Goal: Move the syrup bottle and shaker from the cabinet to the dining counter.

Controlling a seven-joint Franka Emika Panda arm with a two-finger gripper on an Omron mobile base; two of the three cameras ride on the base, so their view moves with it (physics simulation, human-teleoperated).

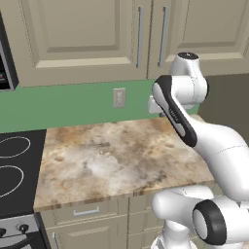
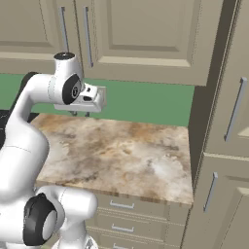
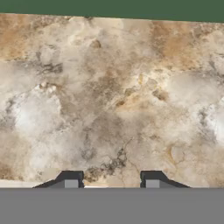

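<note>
Upper frame, cabinet doors standing closed, so bottle and shaker are presumably sitting hidden inside. We are hovering our gripper over the worktop, fingers parted, pinching nothing, poised before reaching for a handle.

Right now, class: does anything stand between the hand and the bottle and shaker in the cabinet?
Yes: the cabinet doors are shut above the worktop, so its contents are hidden. The hand hangs over the worktop, holding nothing.
</note>
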